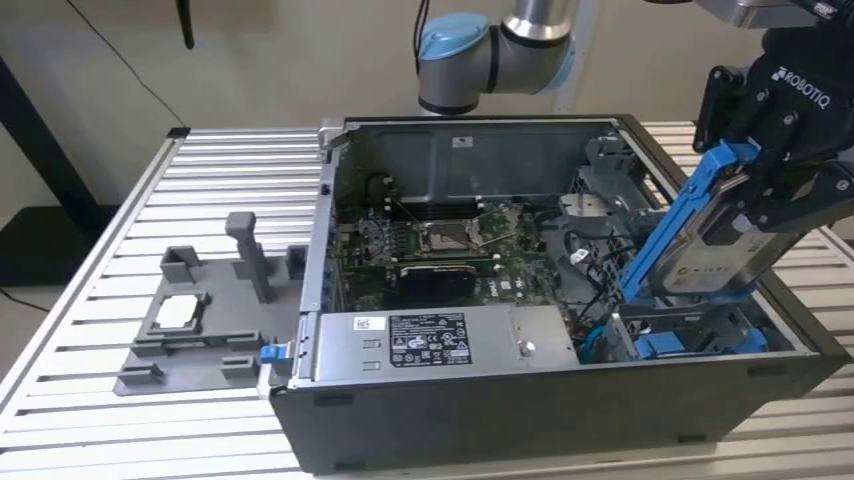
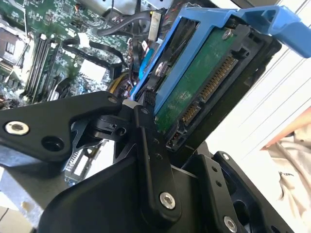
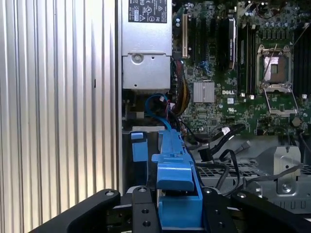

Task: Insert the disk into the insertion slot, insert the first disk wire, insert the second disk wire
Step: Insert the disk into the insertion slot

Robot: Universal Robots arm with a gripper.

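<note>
disk (image 1: 711,238) hung tilted on edge over the open computer case (image 1: 561,405), past the end of the silver power-supply box (image 1: 427,345) toward the exterior view's right. gripper (image 1: 763,200) was pinching it, pressed in on both sides of the blue carrier near its upper end. the lower corner pointed down at the insertion slot (image 1: 687,338), which sat just beside that end of the box in the case's corner. from where i stood i couldn't tell whether the low edge touched the slot's rim.

in the second wrist view the disk's green board and its row of connector contacts faced out past the black gripper links.

room looked tight down there. the case wall ran close along the slot's side away from the box, and black cables (image 1: 587,250) lay between the slot and the motherboard (image 1: 441,245) behind the box. the case stood open upward.

a grey fixture (image 1: 187,320) sat on the slatted table (image 1: 80,400), just outside the case by the box's other end.
</note>
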